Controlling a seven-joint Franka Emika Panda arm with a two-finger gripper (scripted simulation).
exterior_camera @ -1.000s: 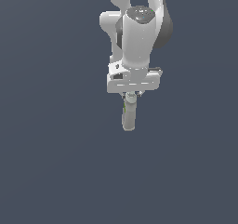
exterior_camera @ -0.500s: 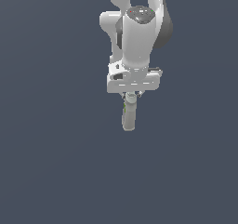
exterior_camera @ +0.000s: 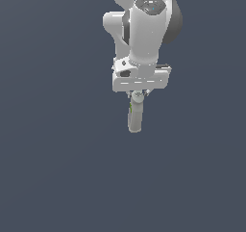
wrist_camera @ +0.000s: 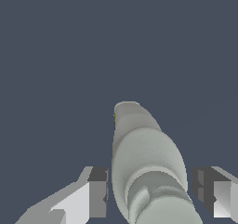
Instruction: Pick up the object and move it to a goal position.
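The slim pale grey-beige bottle (exterior_camera: pixel 135 119) hangs from my gripper (exterior_camera: pixel 138 96), cap end up between the fingers, body pointing down, with a small green patch on its side. It is off any surface, against the plain dark grey background. In the wrist view the bottle (wrist_camera: pixel 144 153) runs away from the camera between the two fingers (wrist_camera: pixel 97 195), which sit close against its sides near the cap; my gripper (wrist_camera: pixel 153 193) is shut on it. The white arm rises above the hand in the exterior view.
Only a flat, dark grey-blue ground (exterior_camera: pixel 57 168) shows around the arm in both views. No other objects, containers or edges show.
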